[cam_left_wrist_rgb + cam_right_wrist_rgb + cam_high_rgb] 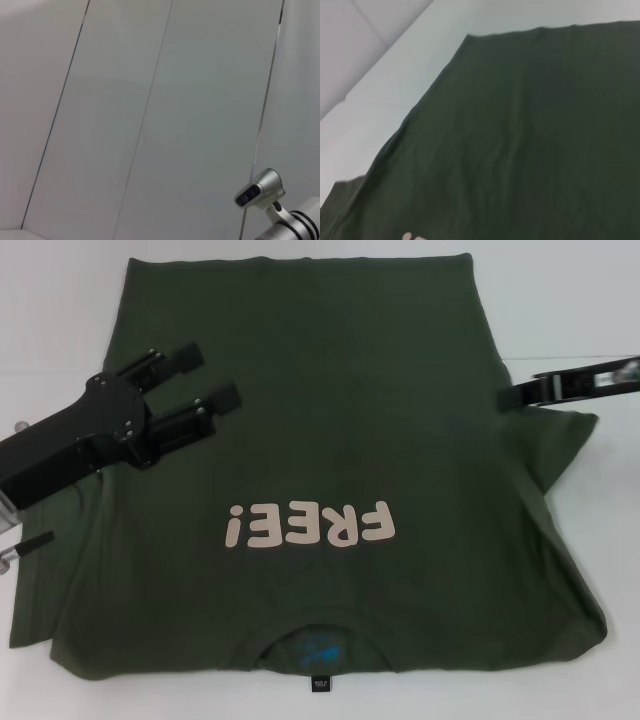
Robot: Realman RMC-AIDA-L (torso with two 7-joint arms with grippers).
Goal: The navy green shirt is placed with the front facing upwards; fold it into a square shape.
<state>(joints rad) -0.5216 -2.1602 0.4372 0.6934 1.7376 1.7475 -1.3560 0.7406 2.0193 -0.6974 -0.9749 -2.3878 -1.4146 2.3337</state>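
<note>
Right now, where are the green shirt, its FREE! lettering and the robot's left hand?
green shirt (330, 390): head view, plain cloth above the print.
FREE! lettering (308, 525): head view, middle letters.
left hand (205, 378): head view, between its two open fingertips.

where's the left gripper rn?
Head view: left gripper, fingers open, sits over the navy green shirt on its left side, above and left of the FREE! lettering.

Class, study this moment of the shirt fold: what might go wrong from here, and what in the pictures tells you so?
1. The left hand hovers open above the navy green shirt; a shallow pinch may slip.
2. The right hand sits at the shirt's right edge beside a bunched sleeve; pulling there could leave a lopsided fold.
</note>
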